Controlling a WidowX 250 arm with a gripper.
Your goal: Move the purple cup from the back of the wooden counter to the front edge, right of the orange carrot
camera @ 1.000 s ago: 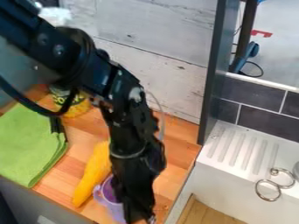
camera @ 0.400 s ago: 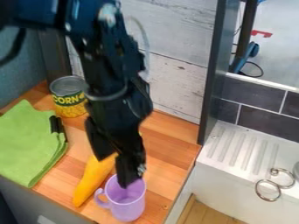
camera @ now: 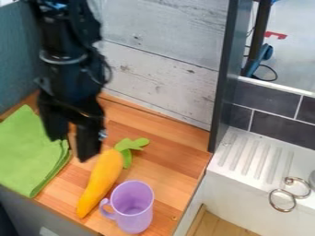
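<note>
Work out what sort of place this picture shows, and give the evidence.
Probably a kitchen, perhaps a mock-up one: a lilac mug and a carrot with green leaves lie close together on a wooden counter, and a white ridged draining board is at the right.
</note>
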